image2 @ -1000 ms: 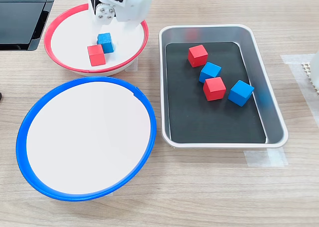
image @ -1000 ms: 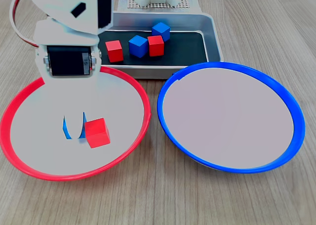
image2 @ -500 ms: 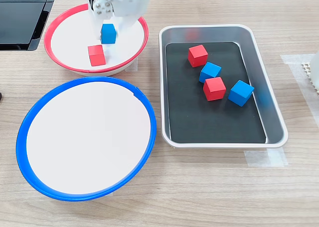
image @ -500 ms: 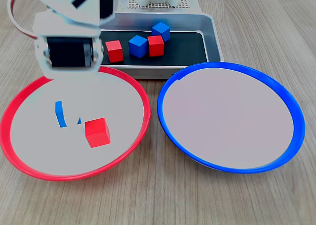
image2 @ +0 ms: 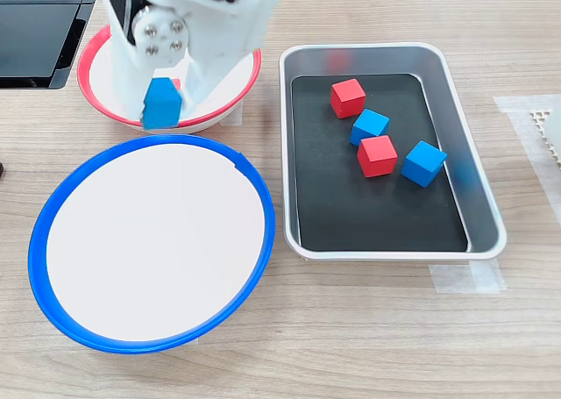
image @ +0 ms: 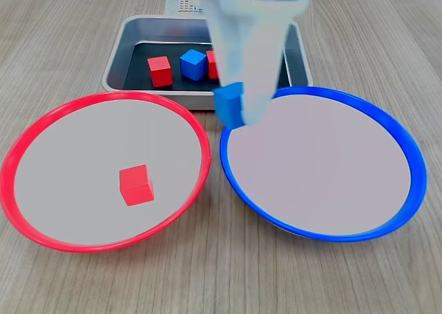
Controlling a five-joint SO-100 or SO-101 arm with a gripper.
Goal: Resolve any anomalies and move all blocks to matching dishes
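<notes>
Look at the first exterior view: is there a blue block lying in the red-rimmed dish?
No. The red-rimmed dish holds only a red block; the gripper holds a blue block by the blue-rimmed dish.

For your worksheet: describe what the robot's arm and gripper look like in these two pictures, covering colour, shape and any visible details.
The arm is made of white plastic with blocky, rounded shells. In the second exterior view, a round plate with four small silver screws sits above the gripper, beside a black part. The fingers look pale, flat and tapering. In the first exterior view the arm is blurred. No cables show.
</notes>
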